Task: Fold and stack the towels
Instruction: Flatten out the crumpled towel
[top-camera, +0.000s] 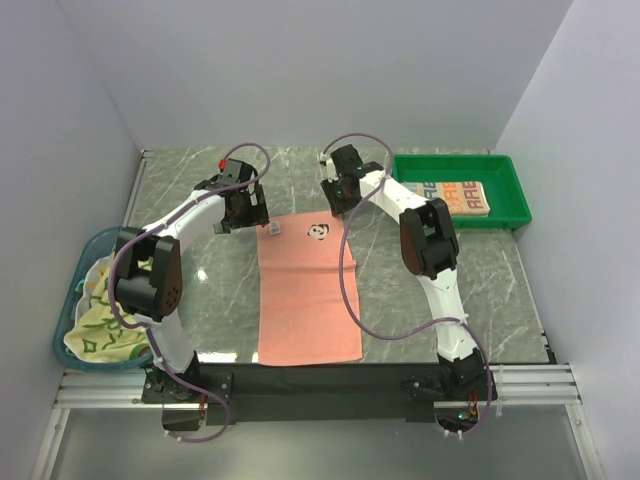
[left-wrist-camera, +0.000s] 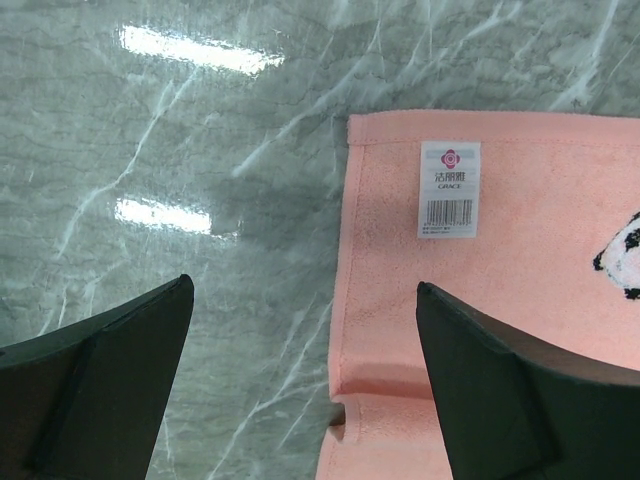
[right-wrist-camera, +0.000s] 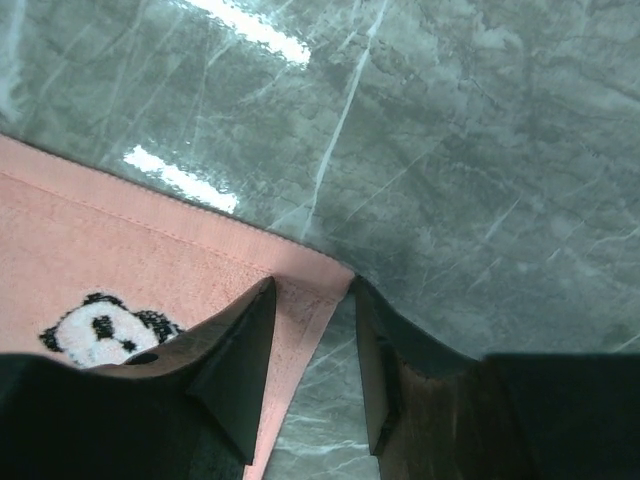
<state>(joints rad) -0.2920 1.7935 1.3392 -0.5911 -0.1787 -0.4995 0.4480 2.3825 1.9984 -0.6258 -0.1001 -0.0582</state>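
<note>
A salmon-pink towel (top-camera: 308, 290) with a panda emblem (top-camera: 317, 232) lies flat in the middle of the table. My left gripper (top-camera: 250, 218) hangs over its far left corner. In the left wrist view this gripper (left-wrist-camera: 305, 290) is wide open, straddling the pink towel's (left-wrist-camera: 500, 260) left edge beside the white label (left-wrist-camera: 449, 188), with a small crease in the cloth below. My right gripper (top-camera: 338, 205) is at the far right corner. In the right wrist view it (right-wrist-camera: 312, 290) stands partly open, and the pink corner (right-wrist-camera: 300, 300) lies unpinched between its fingers. A folded cream towel (top-camera: 455, 198) rests in the green tray.
The green tray (top-camera: 510, 190) stands at the back right. A blue basket (top-camera: 68, 300) at the left edge holds a crumpled yellow-green towel (top-camera: 105, 325). Grey marble tabletop (top-camera: 200, 290) surrounds the pink towel. White walls enclose the back and sides.
</note>
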